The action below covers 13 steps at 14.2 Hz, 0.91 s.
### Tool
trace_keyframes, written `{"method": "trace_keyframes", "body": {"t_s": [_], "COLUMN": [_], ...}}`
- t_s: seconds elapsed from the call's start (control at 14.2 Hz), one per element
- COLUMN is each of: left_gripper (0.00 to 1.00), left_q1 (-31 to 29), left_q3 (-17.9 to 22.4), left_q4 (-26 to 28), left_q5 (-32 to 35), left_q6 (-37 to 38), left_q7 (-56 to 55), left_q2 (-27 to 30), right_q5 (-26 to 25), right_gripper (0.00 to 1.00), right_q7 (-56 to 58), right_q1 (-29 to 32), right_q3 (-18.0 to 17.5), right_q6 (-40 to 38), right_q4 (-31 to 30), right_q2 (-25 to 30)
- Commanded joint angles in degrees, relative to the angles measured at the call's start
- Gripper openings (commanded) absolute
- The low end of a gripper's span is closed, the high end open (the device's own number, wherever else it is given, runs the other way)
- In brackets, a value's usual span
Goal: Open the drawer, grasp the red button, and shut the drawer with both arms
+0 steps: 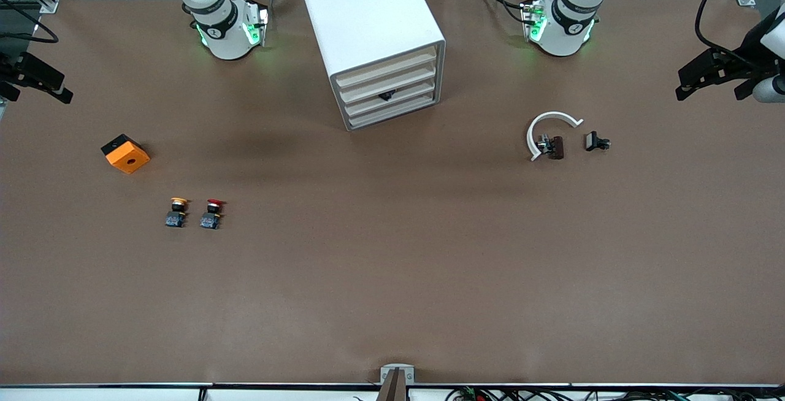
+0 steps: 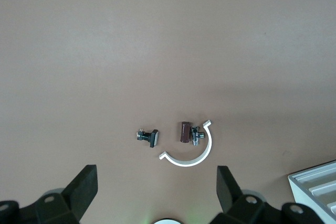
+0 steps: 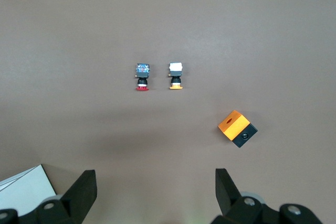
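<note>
The red-capped button (image 1: 211,213) lies on the brown table toward the right arm's end, nearer the front camera than the cabinet; it also shows in the right wrist view (image 3: 142,77). The white drawer cabinet (image 1: 374,33) stands between the arm bases, all drawers shut, with a small black handle (image 1: 386,95) on one drawer front. My right gripper (image 1: 43,82) is open and empty, high over the table's right-arm end (image 3: 155,184). My left gripper (image 1: 705,76) is open and empty, high over the left-arm end (image 2: 156,182).
An orange-yellow-capped button (image 1: 177,212) lies beside the red one. An orange square block (image 1: 125,153) lies farther from the front camera than they do. Toward the left arm's end lie a white curved clamp (image 1: 547,130), a brown part (image 1: 557,147) and a small black part (image 1: 596,141).
</note>
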<state>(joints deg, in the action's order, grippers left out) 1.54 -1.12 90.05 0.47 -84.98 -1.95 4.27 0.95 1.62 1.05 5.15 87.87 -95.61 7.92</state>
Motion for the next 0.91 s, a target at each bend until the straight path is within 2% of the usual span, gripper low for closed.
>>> {"method": "trace_keyframes", "body": {"t_s": [0.0,0.84], "left_gripper": [1.0,1.0], "left_q1": [0.4,0.9], "left_q3": [0.1,-0.9], "left_q4": [-1.4,-1.3], "left_q5": [0.9,0.9], "left_q6": [0.3,2.9], "left_q7": [0.4,-4.7], "left_q2": [-0.7,-0.9], "right_q5": [0.5,0.4], "right_gripper": [1.0,1.0], "right_q7": [-0.9,-0.8], "right_q1": [-0.2,-1.1], "right_q3": [-0.1,0.0], "right_q6": [0.0,-0.3], "right_q4": [-1.5,-1.5], "right_q2": [1.8,1.8]}}
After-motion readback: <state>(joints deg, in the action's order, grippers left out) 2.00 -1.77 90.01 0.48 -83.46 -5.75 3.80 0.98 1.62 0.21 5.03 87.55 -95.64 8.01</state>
